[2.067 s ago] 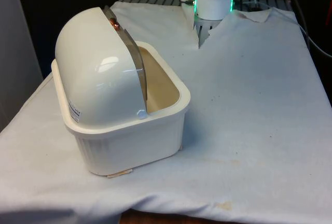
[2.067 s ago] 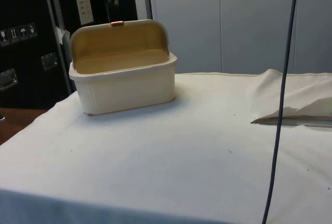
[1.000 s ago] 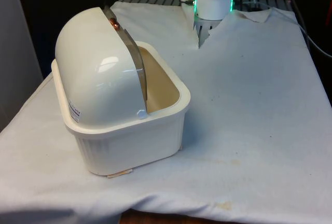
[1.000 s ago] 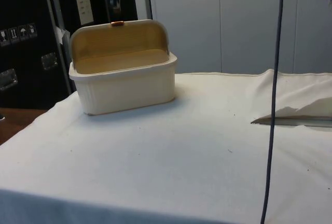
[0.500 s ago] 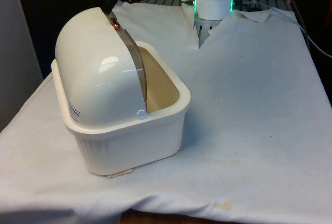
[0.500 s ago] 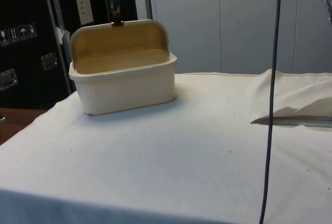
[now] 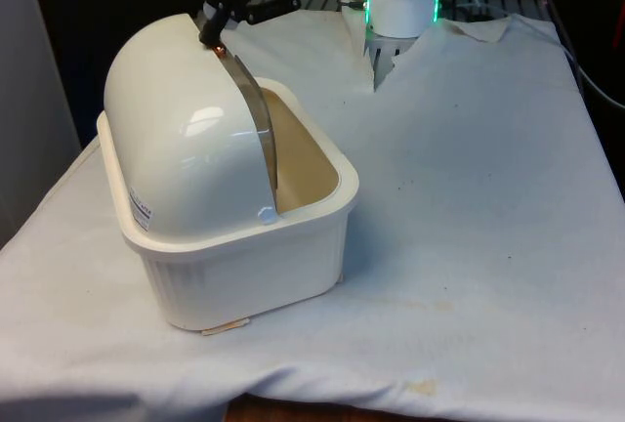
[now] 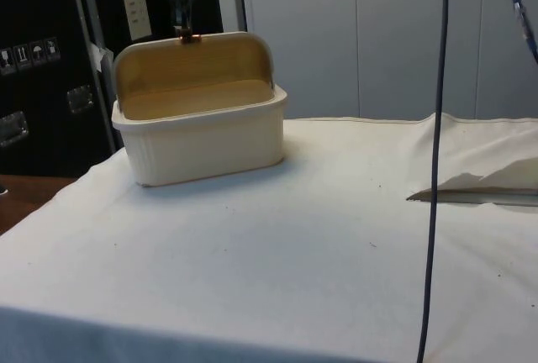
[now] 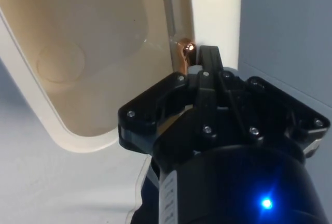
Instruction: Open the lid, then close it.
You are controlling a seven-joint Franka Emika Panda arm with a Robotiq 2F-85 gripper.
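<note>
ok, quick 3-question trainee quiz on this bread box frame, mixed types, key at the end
1. True or false: the bread box lid is rolled open.
2. What is the gripper closest to? A) copper handle B) the box's front wall C) the white cloth
3. Fill in: in the front view, the bread box sits on the front view's ____ side of the table.

Key: 1 true; 2 A; 3 left

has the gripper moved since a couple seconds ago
Yes. The gripper has come down into the front view, and now sits right at the copper handle on the raised lid of the bread box.
</note>
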